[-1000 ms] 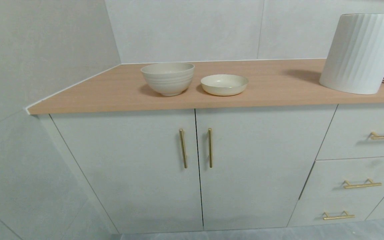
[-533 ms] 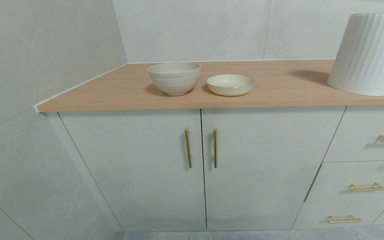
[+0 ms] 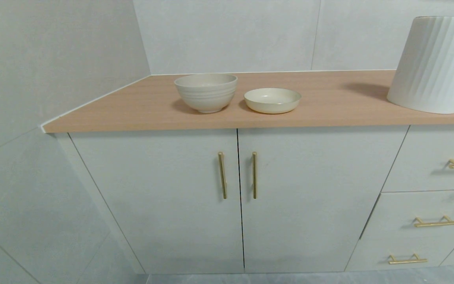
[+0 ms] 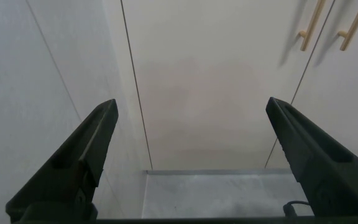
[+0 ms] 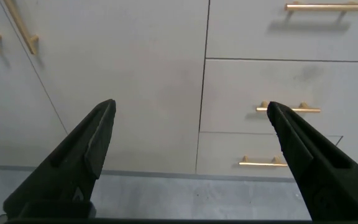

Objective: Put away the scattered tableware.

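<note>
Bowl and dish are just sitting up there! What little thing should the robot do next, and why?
Probably bring the left gripper to the left handle. The bowl and dish sit on the counter, the doors below are shut, and both it and the right gripper are open and empty, low before them.

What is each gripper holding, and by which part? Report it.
Nothing. The left gripper and right gripper are open and empty; bowl and dish sit on the countertop.

Head cam swung slightly left: bowl [image 3: 205, 92] & shallow dish [image 3: 272, 100] now sit a bit further right in view.
</note>
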Controlling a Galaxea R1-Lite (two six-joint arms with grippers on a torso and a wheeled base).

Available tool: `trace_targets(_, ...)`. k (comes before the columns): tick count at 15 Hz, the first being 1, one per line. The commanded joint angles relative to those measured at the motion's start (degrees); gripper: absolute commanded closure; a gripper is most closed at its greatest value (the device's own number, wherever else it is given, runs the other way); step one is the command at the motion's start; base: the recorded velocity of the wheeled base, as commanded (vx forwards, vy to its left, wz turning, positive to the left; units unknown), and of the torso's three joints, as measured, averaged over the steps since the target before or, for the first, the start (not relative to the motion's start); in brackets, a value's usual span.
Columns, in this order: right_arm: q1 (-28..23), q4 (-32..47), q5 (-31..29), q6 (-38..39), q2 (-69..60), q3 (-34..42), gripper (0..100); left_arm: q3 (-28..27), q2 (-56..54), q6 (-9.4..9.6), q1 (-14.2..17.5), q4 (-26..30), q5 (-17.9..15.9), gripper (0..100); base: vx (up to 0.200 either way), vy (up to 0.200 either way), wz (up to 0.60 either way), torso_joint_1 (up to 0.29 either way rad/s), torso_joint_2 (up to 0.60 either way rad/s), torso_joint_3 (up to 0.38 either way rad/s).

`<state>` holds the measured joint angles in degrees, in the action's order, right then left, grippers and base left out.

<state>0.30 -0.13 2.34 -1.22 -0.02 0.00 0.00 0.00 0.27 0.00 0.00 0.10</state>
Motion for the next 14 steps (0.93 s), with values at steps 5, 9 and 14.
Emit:
trace_targets(5,0.4,2.95,10.93,1.83,9.69,-6.86,0,0.0,0.09,0.0,0.0,0.09,-0.01,0,0.0,0.0,0.0,0.0,0.0,0.0)
trace_targets(9,0.49,4.09,12.43,1.39,18.48,-7.38,0,0.0,0.09,0.08,0.0,0.09,0.08,0,0.0,0.0,0.0,0.0,0.0,0.0)
trace_targets(14,10.15,1.63,15.94,-6.78,37.82,-12.74,0,0.0,0.09,0.08,0.0,0.09,-0.01,0,0.0,0.0,0.0,0.0,0.0,0.0)
